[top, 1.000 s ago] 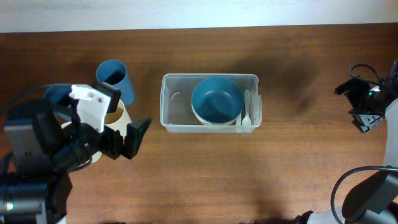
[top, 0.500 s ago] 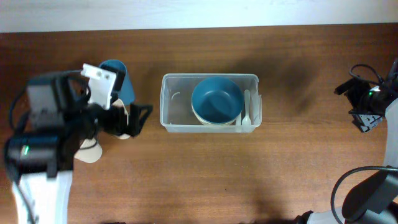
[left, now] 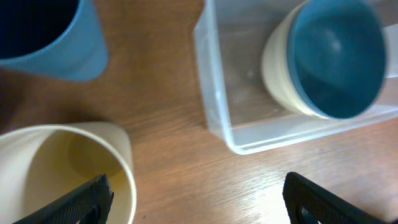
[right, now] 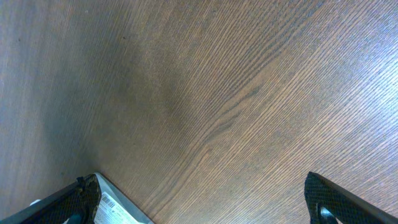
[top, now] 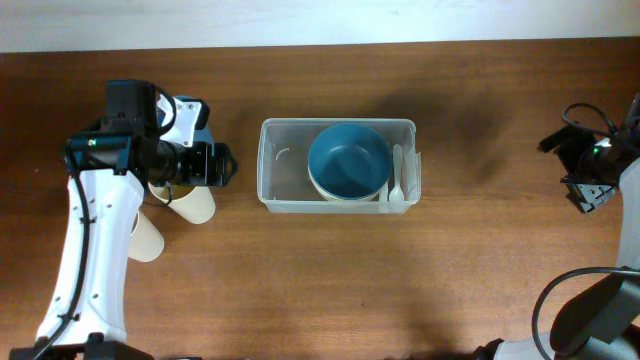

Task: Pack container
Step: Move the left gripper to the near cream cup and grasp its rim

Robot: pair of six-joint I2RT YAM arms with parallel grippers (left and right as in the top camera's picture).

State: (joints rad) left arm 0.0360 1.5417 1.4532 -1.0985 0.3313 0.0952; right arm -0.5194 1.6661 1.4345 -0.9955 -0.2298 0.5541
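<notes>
The container (top: pixel 285 172) sits in the middle of the counter (top: pixel 450 280), nearer its far edge, with a blue bowl (top: pixel 348 160) inside. The left claw (left: pixel 198 188) hangs wide and empty by a cream cup (left: pixel 62 168). The right claw (right: pixel 202 194) gapes wide near the right edge.

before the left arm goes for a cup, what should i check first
1. Left gripper open and empty: ok, fingers spread wide.
2. Cream cup centred between the fingers: not ok, it sits off toward one finger.
3. Free room in the container: ok, bare floor between its wall and the blue bowl.
4. Right gripper away from the container: ok, open over the table.
5. Cream cup standing upright: ok, its mouth faces up.
</notes>
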